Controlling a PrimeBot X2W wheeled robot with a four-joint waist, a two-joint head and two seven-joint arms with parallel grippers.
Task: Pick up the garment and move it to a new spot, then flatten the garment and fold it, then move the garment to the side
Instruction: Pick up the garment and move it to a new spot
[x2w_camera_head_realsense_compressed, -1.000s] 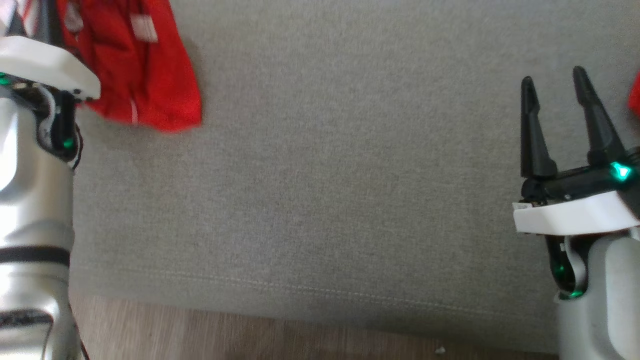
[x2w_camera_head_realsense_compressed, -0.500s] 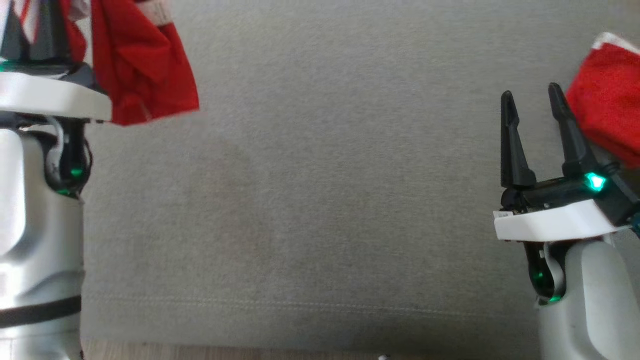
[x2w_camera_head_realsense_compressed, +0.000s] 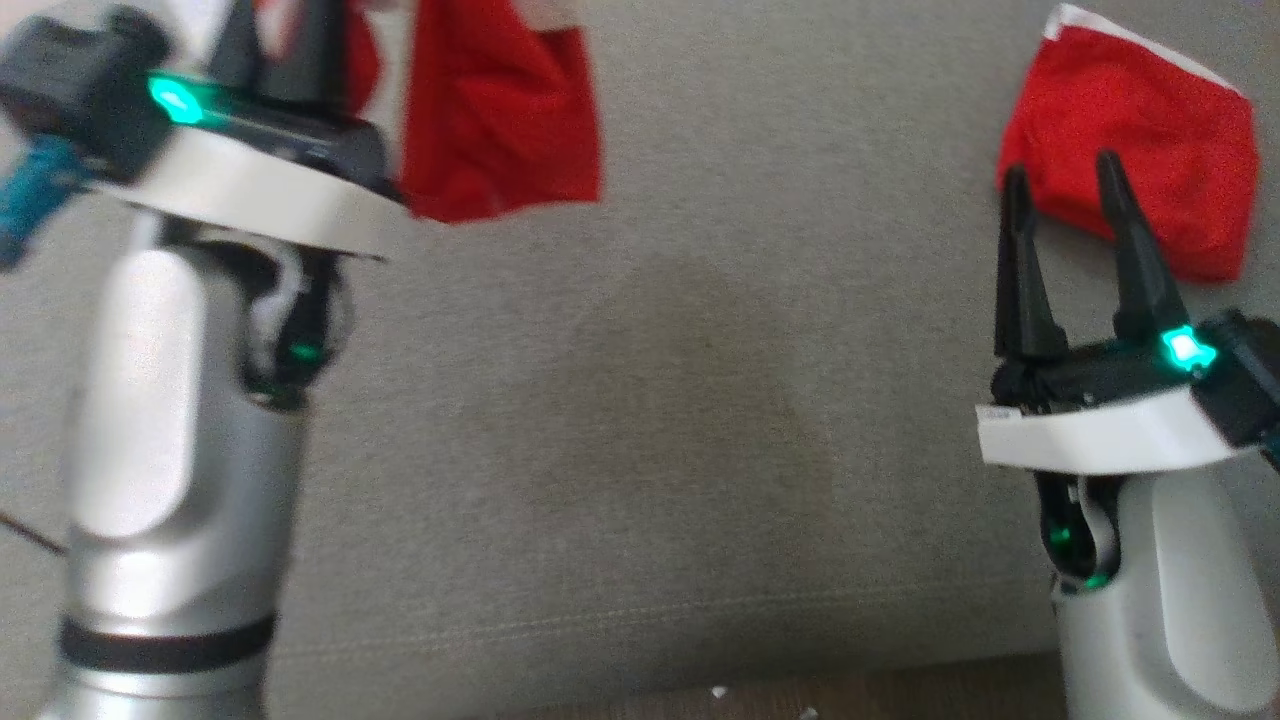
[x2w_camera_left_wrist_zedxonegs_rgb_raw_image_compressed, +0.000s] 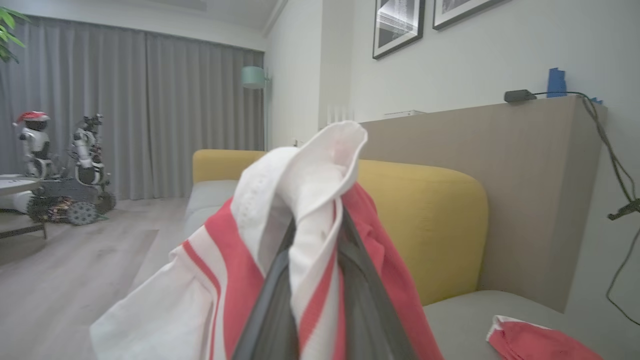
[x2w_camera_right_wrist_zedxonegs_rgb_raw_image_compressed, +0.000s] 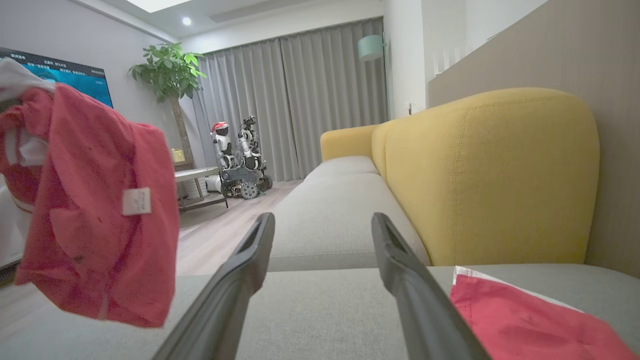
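Garment (x2w_camera_head_realsense_compressed: 500, 110) status: red with white stripes, hanging from the left end effector (x2w_camera_head_realsense_compressed: 285, 45) at 11 o'clock in head view. Left end effector is clenching a bunch of it. In left wrist view the white-and-red fabric is sitting pinched between the two dark fingers (x2w_camera_left_wrist_zedxonegs_rgb_raw_image_compressed: 272, 310) and spilling over the tips at 12 o'clock, with more draping down toward 8 o'clock.

From right wrist view the garment is dangling at 9 o'clock, lower hem looking clear of the grey sofa seat (x2w_camera_head_realsense_compressed: 650, 400), and a small white tag (x2w_camera_right_wrist_zedxonegs_rgb_raw_image_compressed: 136, 201) is showing on the red side. Head view there is motion-blurred, so finer detail is not readable.

Right end effector (x2w_camera_head_realsense_compressed: 1060, 170) is sitting at 3 to 4 o'clock in head view, released: fingers spread, pointing to 12 o'clock, nothing between them, only grey seat showing through the gap in right wrist view.

Second red cloth (x2w_camera_head_realsense_compressed: 1140, 150) with a white edge is lying flat on the seat at 1 to 2 o'clock in head view, well apart from the held garment. Right fingertips are overlapping its lower edge in that view. In right wrist view it is lying at 4 o'clock, just beside the right-hand finger, and I cannot tell whether they are touching.

Yellow backrest (x2w_camera_right_wrist_zedxonegs_rgb_raw_image_compressed: 490, 175) is running along the far side of the seat. Strip of wooden floor (x2w_camera_head_realsense_compressed: 900, 690) is showing at 6 o'clock in head view.
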